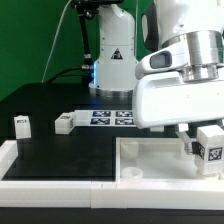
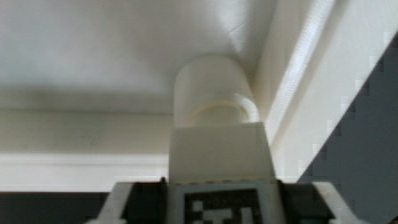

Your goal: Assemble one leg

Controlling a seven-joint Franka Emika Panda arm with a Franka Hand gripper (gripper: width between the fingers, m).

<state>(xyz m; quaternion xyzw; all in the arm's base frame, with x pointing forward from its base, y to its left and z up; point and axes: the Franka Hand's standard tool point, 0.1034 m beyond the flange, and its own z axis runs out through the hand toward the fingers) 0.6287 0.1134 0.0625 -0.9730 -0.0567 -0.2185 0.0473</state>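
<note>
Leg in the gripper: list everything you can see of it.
The leg is a small white post, plastic by its look, with a black-and-white square tag on one face near the held end. The gripper is shut on it at that end. Its far end is square-edged and points into an inside corner of the white tray; contact there cannot be told.

The black table (image 1: 60,150) fills the left and middle of the exterior view, with a raised white border (image 1: 50,188) along its lower and left edges. At middle left stands a small white leg (image 1: 22,124); a second leg (image 1: 65,122) lies to its right, apart from it. Just right of that lies the marker board (image 1: 112,117). A large white tray (image 1: 155,165) rests at lower right.
</note>
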